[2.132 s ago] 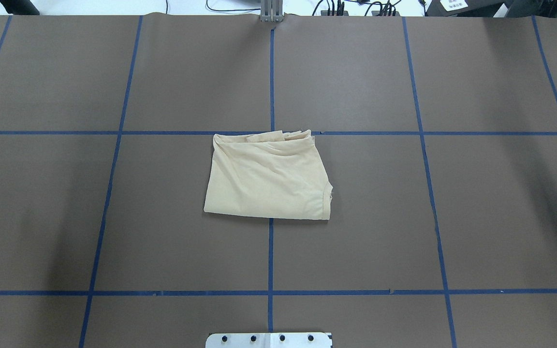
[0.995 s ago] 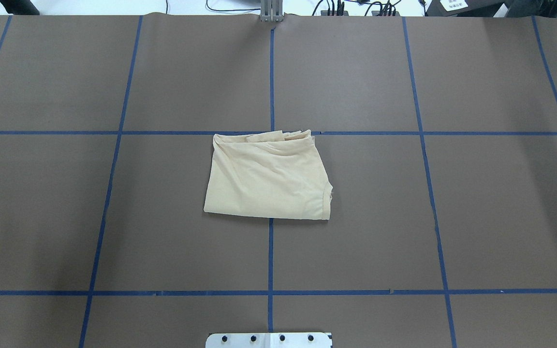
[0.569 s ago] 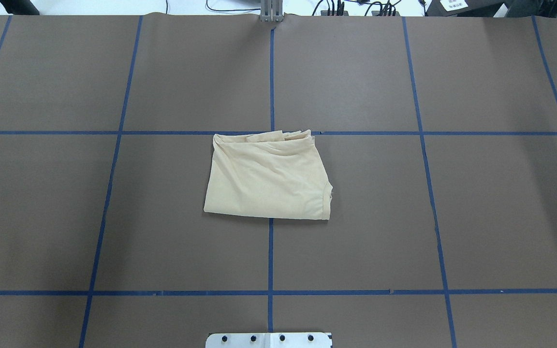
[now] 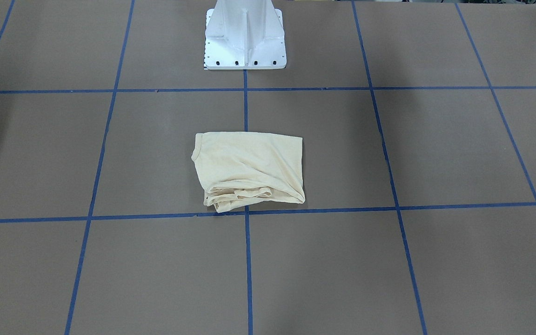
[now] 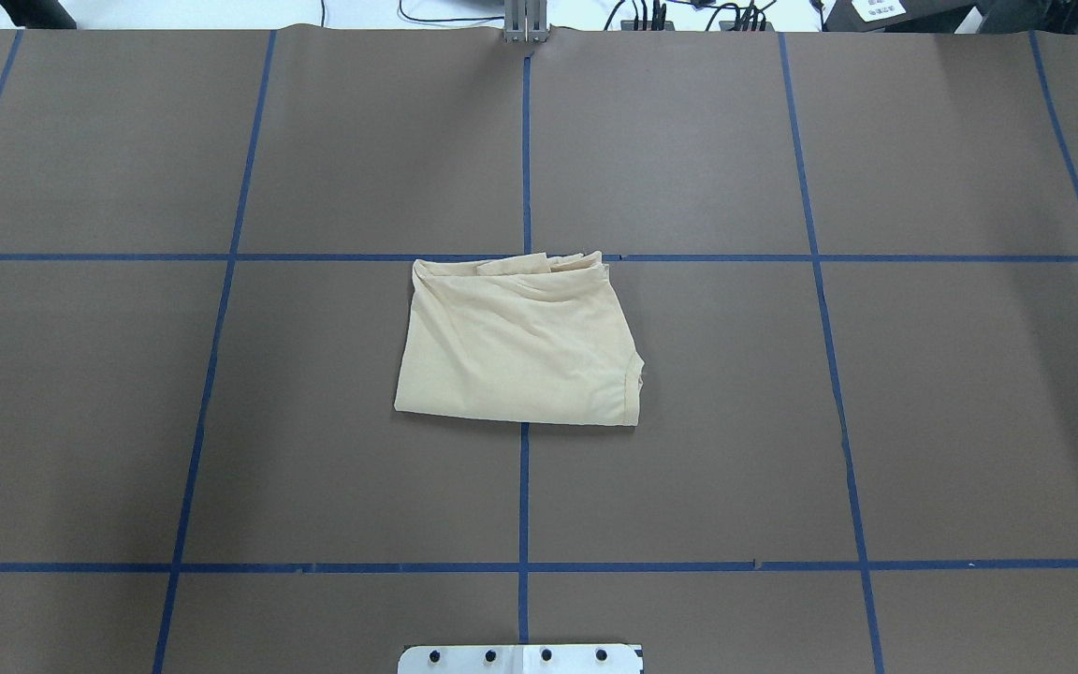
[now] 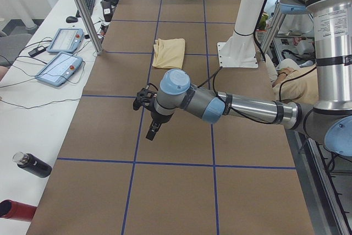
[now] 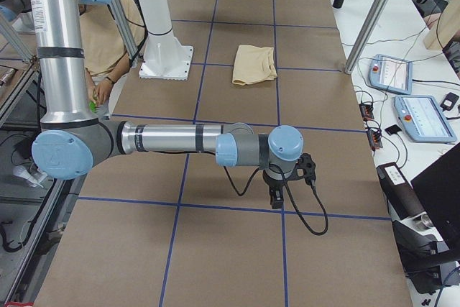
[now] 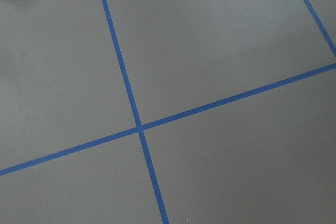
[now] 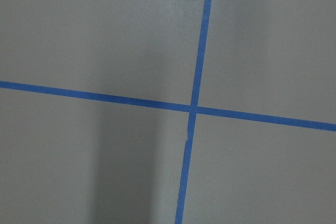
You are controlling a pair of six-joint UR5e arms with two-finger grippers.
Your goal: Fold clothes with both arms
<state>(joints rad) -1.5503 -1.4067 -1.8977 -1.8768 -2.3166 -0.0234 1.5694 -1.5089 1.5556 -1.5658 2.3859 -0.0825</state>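
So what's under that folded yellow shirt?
The pale yellow folded shirt lies on the brown table cover, across a blue tape line. Anything else beneath is hidden.

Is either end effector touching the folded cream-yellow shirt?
Apart. Exterior left view shows the left end effector over the brown table, far from the pale cream-yellow folded T-shirt; exterior right view shows the right end effector likewise.

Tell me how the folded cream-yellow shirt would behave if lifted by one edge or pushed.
The folded cream-yellow thin-fabric shirt is probably floppy: its layers lie limp and wrinkled, so lifted by one edge it would likely sag and unfold. The loose bunched layers at its far edge suggest a push would crumple it rather than slide it whole.
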